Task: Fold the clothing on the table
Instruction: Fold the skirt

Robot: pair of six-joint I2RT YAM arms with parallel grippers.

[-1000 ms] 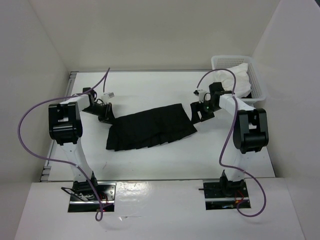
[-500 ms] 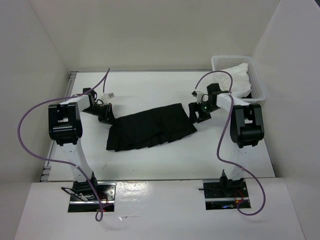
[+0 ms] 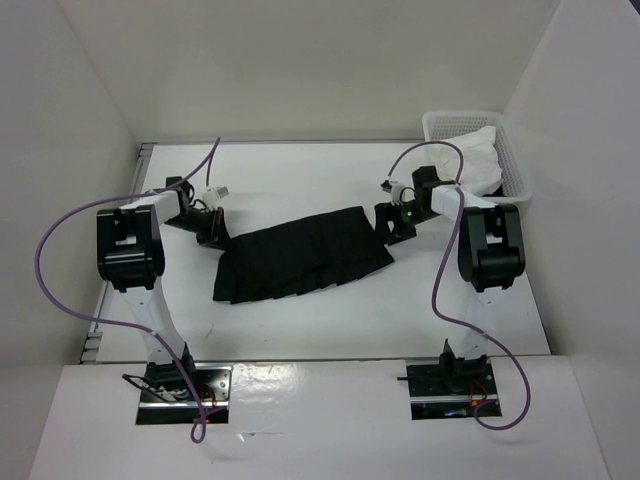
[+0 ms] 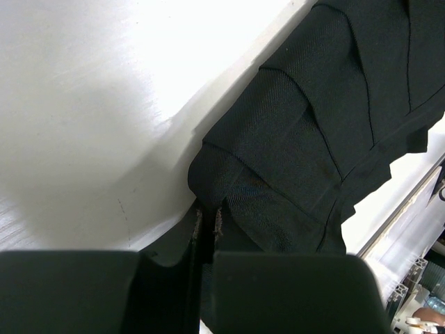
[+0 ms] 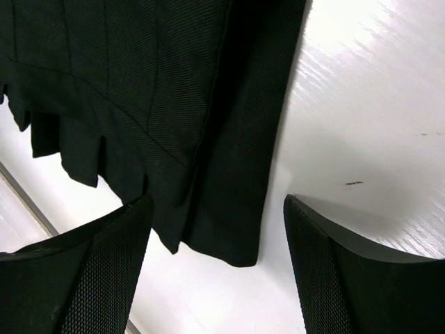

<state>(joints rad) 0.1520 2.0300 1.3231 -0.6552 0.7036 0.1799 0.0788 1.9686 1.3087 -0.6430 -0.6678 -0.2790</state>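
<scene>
White walls (image 3: pixel 320 70), mesh basket (image 3: pixel 512 165) in corner, even light

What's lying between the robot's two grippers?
The black skirt lies on the table between the left gripper and right gripper, as the top view shows.

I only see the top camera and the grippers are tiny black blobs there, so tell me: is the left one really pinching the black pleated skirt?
Observer: Yes, the left gripper is shut on a corner fold of the thin black pleated skirt.
Operator: And the right one?
Observer: The right gripper is open, with the skirt's other end corner lying between its jaws.
Operator: Is that corner flat?
Observer: It looks flat on the smooth white table.
</scene>
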